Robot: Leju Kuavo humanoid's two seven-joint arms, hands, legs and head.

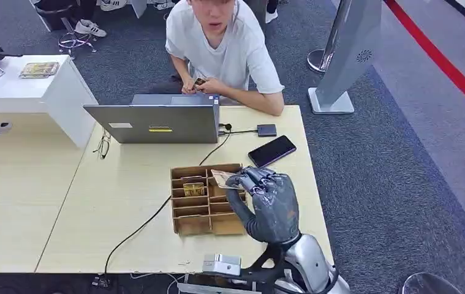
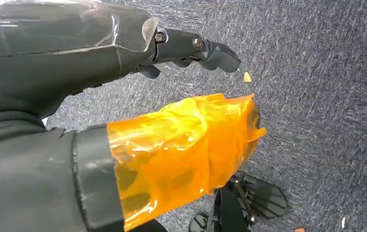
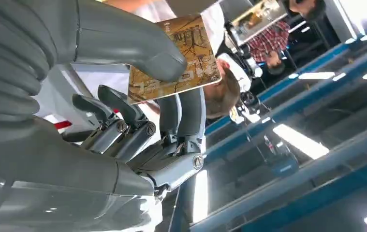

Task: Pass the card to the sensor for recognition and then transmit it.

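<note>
Right hand (image 1: 271,202) pinches card (image 3: 179,58): tan, dark crackle lines, thumb over fingers (image 3: 188,113). Left hand (image 2: 123,43) holds nothing, fingers extended.

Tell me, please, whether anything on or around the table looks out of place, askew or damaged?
Little stands out. A pair of glasses lies at the table's edge beside the laptop, and small crumbs litter the carpet under the left hand. The right hand holds the card securely.

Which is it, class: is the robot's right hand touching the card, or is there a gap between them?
Touching. The right wrist view shows the right hand pinching the card, thumb pressed on its printed face and fingers behind it.
</note>
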